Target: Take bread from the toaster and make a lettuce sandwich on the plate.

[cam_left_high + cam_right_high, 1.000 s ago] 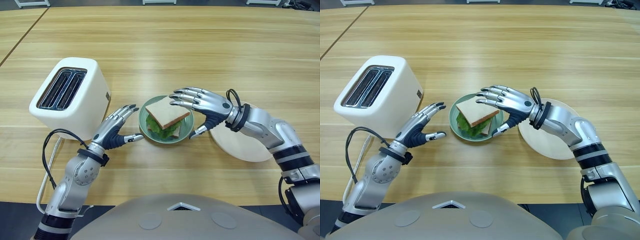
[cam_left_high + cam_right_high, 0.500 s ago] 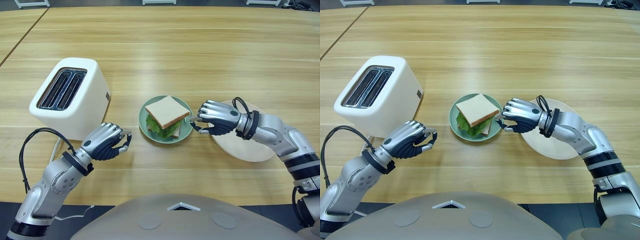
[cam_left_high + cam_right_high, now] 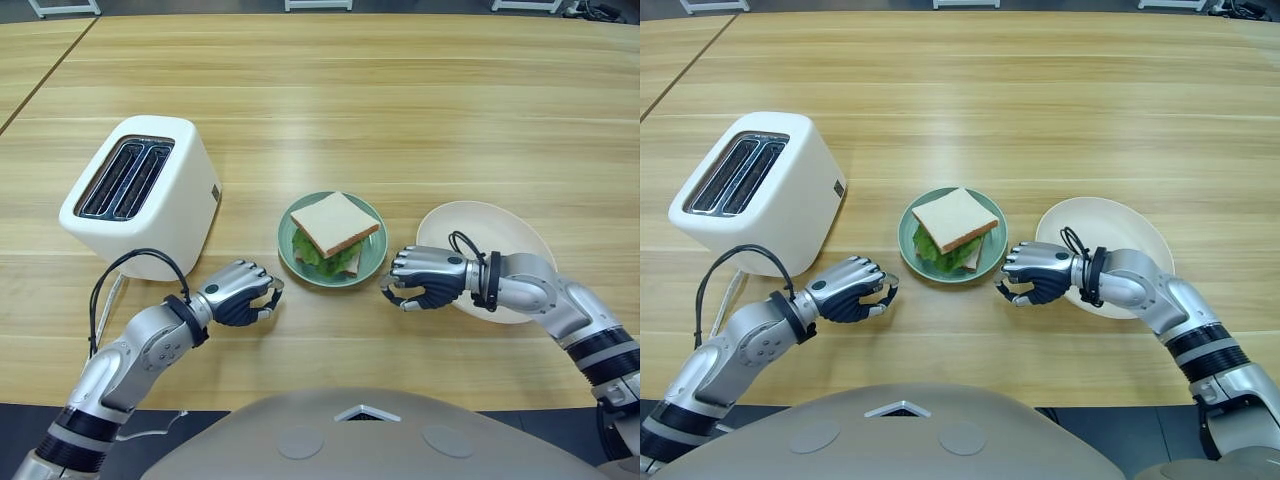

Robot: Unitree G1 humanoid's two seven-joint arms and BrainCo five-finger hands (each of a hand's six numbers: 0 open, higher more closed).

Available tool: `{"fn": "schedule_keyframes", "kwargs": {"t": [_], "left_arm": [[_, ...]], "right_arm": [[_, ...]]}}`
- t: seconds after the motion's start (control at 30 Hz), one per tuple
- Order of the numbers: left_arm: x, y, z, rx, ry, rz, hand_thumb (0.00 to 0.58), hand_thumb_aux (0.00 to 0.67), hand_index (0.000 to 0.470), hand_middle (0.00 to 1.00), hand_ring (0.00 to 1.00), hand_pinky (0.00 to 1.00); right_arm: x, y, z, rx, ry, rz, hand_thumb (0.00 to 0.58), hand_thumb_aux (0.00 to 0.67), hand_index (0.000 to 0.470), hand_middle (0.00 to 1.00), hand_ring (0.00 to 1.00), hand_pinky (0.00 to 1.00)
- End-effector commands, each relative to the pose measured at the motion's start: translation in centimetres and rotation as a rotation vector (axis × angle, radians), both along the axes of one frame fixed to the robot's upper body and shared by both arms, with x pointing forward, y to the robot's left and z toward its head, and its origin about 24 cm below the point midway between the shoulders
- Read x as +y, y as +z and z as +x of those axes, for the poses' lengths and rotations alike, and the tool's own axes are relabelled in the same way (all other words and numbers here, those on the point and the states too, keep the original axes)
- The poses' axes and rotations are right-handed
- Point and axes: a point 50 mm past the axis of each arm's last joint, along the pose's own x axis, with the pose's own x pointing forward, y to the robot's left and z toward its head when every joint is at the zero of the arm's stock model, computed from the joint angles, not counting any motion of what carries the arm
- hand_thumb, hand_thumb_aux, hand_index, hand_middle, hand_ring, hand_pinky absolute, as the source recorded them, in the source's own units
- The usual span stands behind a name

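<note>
Both your hands are curled shut and hold nothing. The lettuce sandwich [image 3: 338, 224] sits on the green plate [image 3: 284, 243] between and just beyond your left hand [image 3: 238, 294] and right hand [image 3: 425, 278]. The toaster [image 3: 140, 192] stands beyond the left hand, and the right wrist seems to overlap the cream plate [image 3: 505, 232].

the green lettuce leaves [image 3: 316, 250] and the lower bread slice [image 3: 352, 263] are largely covered by the white square top slice of bread [image 3: 340, 223]. the middle of the round cream plate [image 3: 500, 225] is hidden by the wrist behind the right robot hand [image 3: 425, 278]. the insides of the dark slots in the white boxy toaster [image 3: 150, 200] cannot be made out. the light wooden surface [image 3: 400, 100] is cut off at the picture edges.
</note>
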Motion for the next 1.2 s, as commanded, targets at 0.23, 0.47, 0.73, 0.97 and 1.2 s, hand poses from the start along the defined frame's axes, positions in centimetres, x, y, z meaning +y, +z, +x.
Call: {"fn": "schedule_keyframes", "kwargs": {"t": [0.23, 0.47, 0.73, 0.97, 1.2], "left_arm": [[-0.8, -1.7, -0.1, 0.152, -0.033, -0.008, 0.58, 0.67, 0.47, 1.0, 1.0, 1.0], [-1.3, -2.4, 0.9, 0.152, -0.024, 0.006, 0.58, 0.67, 0.47, 1.0, 1.0, 1.0], [-2.2, -3.3, 2.0, 0.158, -0.016, -0.015, 0.58, 0.67, 0.47, 1.0, 1.0, 1.0], [-2.5, -3.1, 3.9, 0.107, 0.04, -0.037, 0.58, 0.67, 0.47, 1.0, 1.0, 1.0], [-2.9, -3.5, 6.6, 0.106, 0.081, -0.025, 0.58, 0.67, 0.47, 1.0, 1.0, 1.0]], "right_arm": [[0.9, -2.6, 0.0, 0.042, -0.002, -0.067, 0.58, 0.67, 0.47, 1.0, 1.0, 1.0], [1.2, -3.4, 0.0, 0.061, -0.005, -0.091, 0.58, 0.67, 0.47, 1.0, 1.0, 1.0], [1.3, -3.8, 0.4, 0.062, -0.019, -0.101, 0.58, 0.67, 0.47, 1.0, 1.0, 1.0], [1.9, -3.8, 2.1, 0.039, -0.03, -0.099, 0.58, 0.67, 0.47, 1.0, 1.0, 1.0], [2.8, -4.2, 5.0, 0.052, -0.059, -0.094, 0.58, 0.67, 0.47, 1.0, 1.0, 1.0]]}}
